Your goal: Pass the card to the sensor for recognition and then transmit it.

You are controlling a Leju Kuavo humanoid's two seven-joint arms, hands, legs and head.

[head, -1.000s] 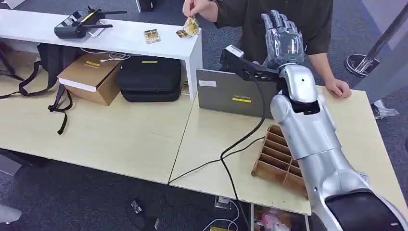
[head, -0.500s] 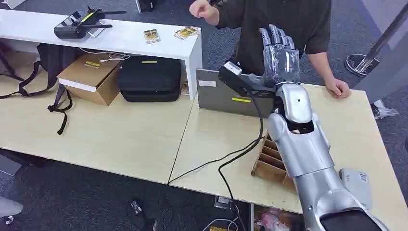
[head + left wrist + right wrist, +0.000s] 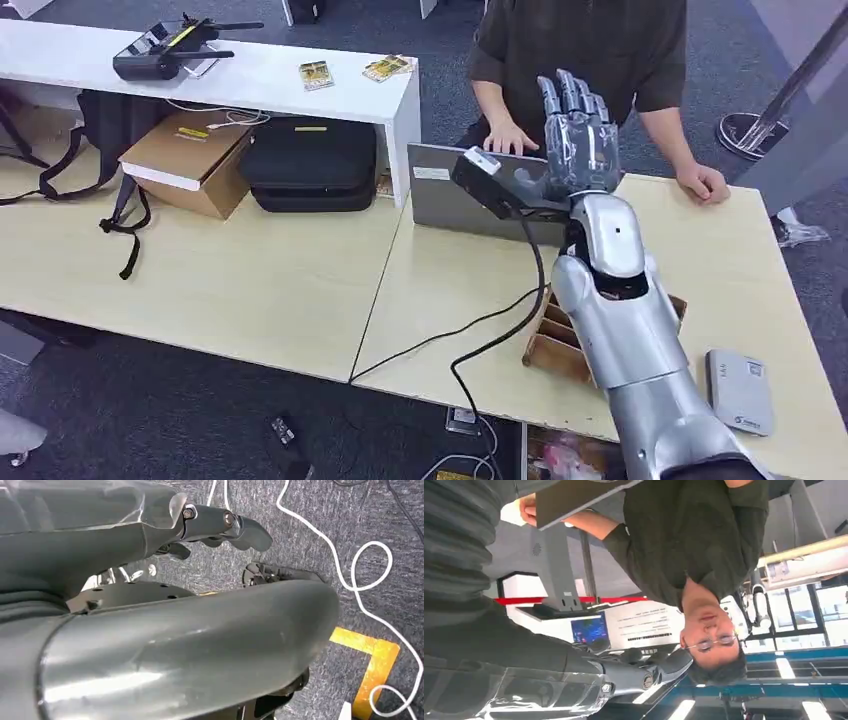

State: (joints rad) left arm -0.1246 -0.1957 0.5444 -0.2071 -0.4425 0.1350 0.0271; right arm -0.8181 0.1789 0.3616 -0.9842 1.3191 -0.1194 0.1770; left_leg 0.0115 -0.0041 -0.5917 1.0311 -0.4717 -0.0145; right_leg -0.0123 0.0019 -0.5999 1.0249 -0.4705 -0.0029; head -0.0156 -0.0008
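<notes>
While no label reads clearly, the right robot hand (image 3: 578, 135) stands raised, fingers apart, empty.

Pale wooden tables (image 3: 250, 290) — white shelf (image 3: 250, 75) — dark grey carpet (image 3: 180, 420).

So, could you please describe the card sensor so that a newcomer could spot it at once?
Start at the light wooden table and go to its near right corner, beside the robot's silver right arm. There lies the flat pale grey rectangular card sensor, right of the brown wooden compartment box. Unlike the box, it is smooth, closed and grey.
</notes>
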